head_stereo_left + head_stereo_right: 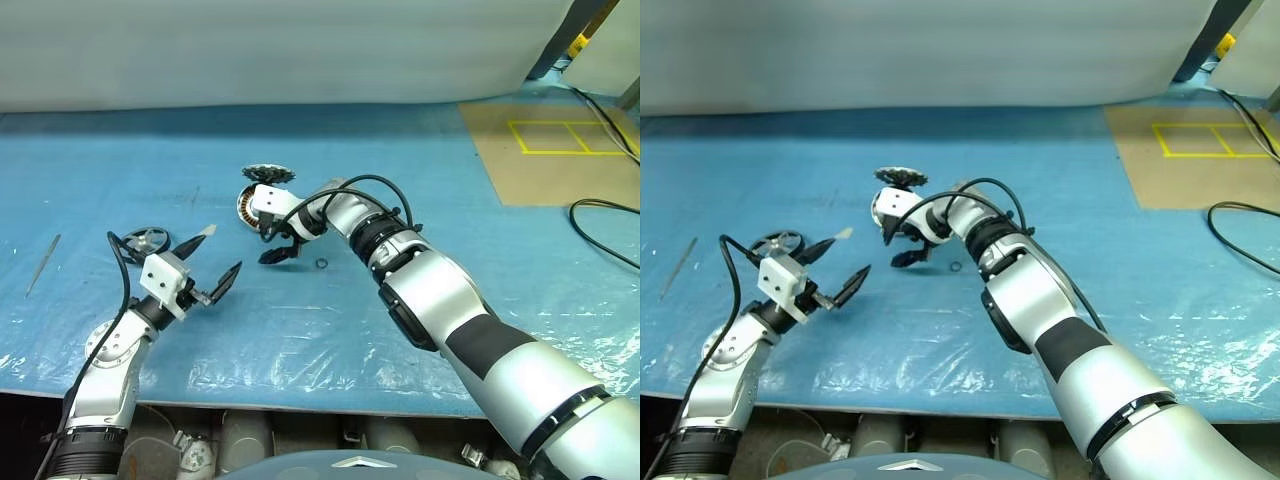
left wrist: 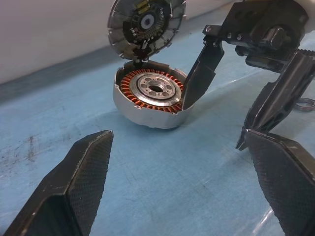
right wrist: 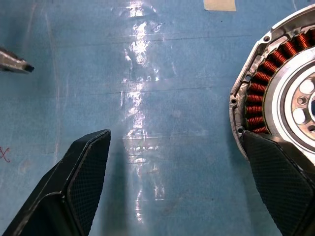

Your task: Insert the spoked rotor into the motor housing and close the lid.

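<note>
The motor housing lies flat on the blue table, its copper windings circling a silvery hub. The ribbed silver lid stands tilted up at the housing's far edge. My right gripper is open and angled down right beside the housing, one finger close against its rim. The spoked rotor lies on the table to the left, just behind my left gripper. That gripper is open, holds nothing and points toward the housing.
A small dark ring lies on the table beside the right gripper. Thin metal tweezers rest at the far left. At the back right, a brown board marked with yellow tape lies beside a black cable.
</note>
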